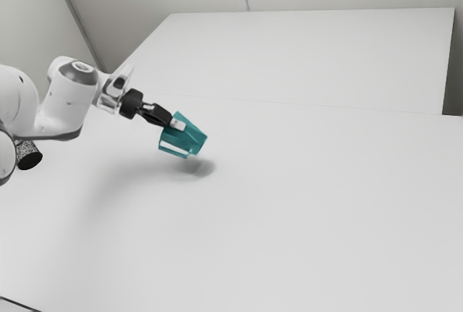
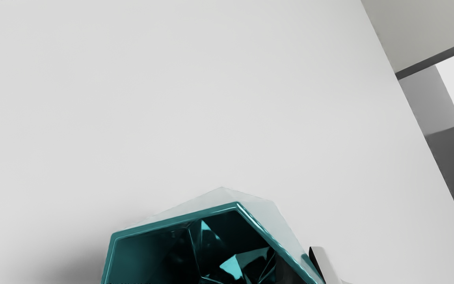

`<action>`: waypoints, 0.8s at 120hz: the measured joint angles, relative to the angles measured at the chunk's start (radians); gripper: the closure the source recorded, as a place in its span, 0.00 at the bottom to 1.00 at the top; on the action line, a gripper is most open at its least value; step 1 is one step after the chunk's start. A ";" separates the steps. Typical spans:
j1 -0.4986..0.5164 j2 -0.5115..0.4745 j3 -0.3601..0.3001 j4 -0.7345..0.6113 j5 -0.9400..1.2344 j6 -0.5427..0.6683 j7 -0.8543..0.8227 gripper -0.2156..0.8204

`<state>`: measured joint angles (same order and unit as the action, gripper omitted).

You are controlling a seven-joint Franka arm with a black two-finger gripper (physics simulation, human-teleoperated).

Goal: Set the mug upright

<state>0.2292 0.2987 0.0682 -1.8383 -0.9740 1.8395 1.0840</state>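
End effector [image 1: 178, 123] is pinching the teal faceted mug [image 1: 183, 137] by its wall near the rim, one finger apparently reaching inside the mouth while the other is pressing from outside. The mug is hanging tilted above the table [image 1: 289, 218], its shadow [image 1: 199, 169] lying apart beneath it, well in from the straight table edge crossing the wrist view. Its mouth is facing the wrist camera, so it is not yet standing upright. The raised hold is probably giving the mug room to turn without scraping, and the wall grip is likely leaving the base free to meet the table. Gripping on one side only, the fingers may be letting it swing if the base is landing on an edge.
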 joint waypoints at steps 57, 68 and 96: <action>-0.178 -0.181 0.063 -0.037 0.470 0.048 -0.187 0.96; -0.202 -0.227 0.062 -0.086 0.537 0.068 -0.232 0.96; -0.219 -0.286 0.040 -0.158 0.683 0.125 -0.347 0.96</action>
<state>0.0107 0.0124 0.1082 -1.9962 -0.2909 1.9650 0.7371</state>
